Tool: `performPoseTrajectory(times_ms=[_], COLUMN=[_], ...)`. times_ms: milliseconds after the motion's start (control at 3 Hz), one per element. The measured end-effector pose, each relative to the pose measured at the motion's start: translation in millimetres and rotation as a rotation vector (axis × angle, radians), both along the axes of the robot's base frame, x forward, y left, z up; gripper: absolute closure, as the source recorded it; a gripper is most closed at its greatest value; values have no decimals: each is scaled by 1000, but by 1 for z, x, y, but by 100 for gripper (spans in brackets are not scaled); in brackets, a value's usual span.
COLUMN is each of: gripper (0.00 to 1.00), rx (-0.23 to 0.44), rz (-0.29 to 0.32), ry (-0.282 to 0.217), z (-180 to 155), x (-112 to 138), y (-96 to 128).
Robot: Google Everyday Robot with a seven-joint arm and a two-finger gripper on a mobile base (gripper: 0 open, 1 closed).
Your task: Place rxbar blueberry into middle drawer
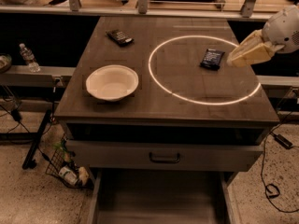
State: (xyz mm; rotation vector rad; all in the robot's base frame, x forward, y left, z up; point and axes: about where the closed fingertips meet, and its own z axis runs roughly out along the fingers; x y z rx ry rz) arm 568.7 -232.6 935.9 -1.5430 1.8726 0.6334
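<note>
The rxbar blueberry [212, 59], a small dark blue bar with pale lettering, lies flat on the brown tabletop inside the bright ring of light, at its upper right. My gripper [232, 60], cream-coloured, hangs at the right edge of the view, just right of the bar and apart from it. It holds nothing that I can see. The middle drawer [159, 202], a grey metal tray with a flat floor, stands pulled out at the bottom of the view, below the table's front edge.
A white bowl [112, 82] sits on the left half of the table. A blacker flat bar [119, 36] lies at the back left. A grey drawer front with a black handle [164, 157] is above the open tray. A water bottle [29, 57] stands at the left.
</note>
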Motion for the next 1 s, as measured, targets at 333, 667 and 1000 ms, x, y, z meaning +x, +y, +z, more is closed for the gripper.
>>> performPoseTrajectory(times_ms=[333,667,1000], gripper=[52,21,0], rx=[42,81,90], rz=[-16,-43,-62], ry=[-59,-124,-141], z=[8,7,-2], x=[31,81,106], y=[13,27,31])
